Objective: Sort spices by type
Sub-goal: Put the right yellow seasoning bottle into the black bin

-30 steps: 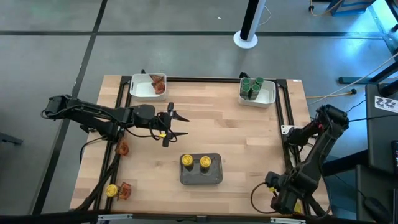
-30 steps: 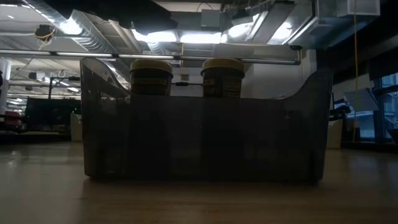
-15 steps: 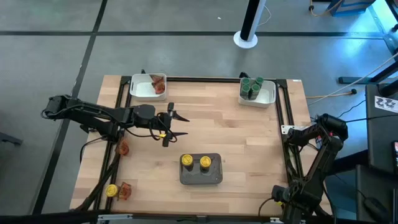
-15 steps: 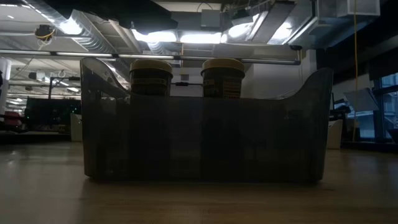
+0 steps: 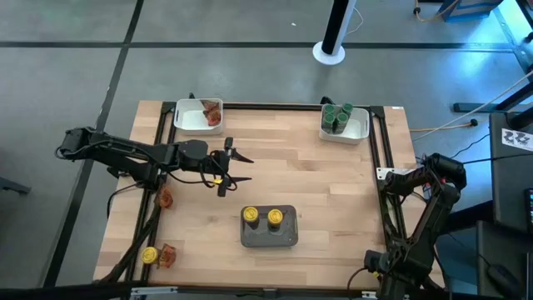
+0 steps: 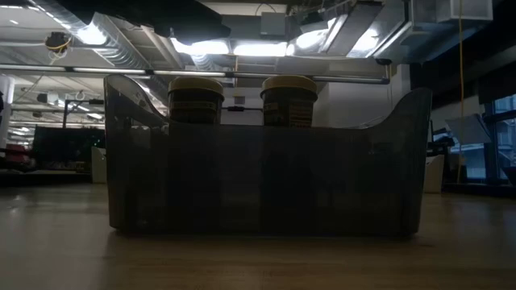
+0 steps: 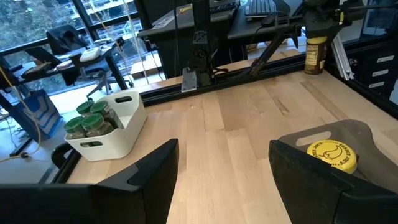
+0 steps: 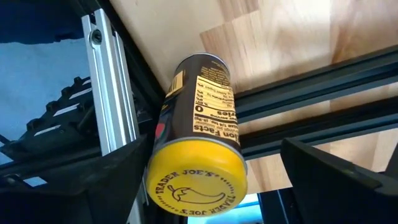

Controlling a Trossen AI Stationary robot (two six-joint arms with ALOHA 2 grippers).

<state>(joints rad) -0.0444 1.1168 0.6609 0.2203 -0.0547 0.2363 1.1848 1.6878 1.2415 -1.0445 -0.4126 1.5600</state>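
Note:
My right gripper (image 8: 216, 148) is open at the table's near right corner (image 5: 385, 267). Its fingers stand on either side of a yellow-lidded brown jar (image 8: 198, 143) that stands upright beside the black frame rail. I cannot tell whether they touch it. My left gripper (image 5: 240, 167) is open and hovers over the table's left middle, holding nothing. Two yellow-lidded jars (image 5: 261, 217) stand in the grey tray (image 5: 287, 237). Green-lidded jars (image 5: 337, 115) stand in the far right white tray (image 5: 358, 132). Reddish packets (image 5: 212, 112) lie in the far left white tray (image 5: 187, 121).
Loose on the table's left side are a reddish packet (image 5: 164, 198), and near the near left corner a yellow-lidded jar (image 5: 149, 255) beside another packet (image 5: 167, 256). A black frame (image 5: 379, 158) borders the table. The low view shows only the grey tray (image 6: 262, 177) close up.
My right arm has folded and its gripper has moved a little toward the table's near edge at the right corner, then kept still. The left arm and all the trays and jars stand as before.

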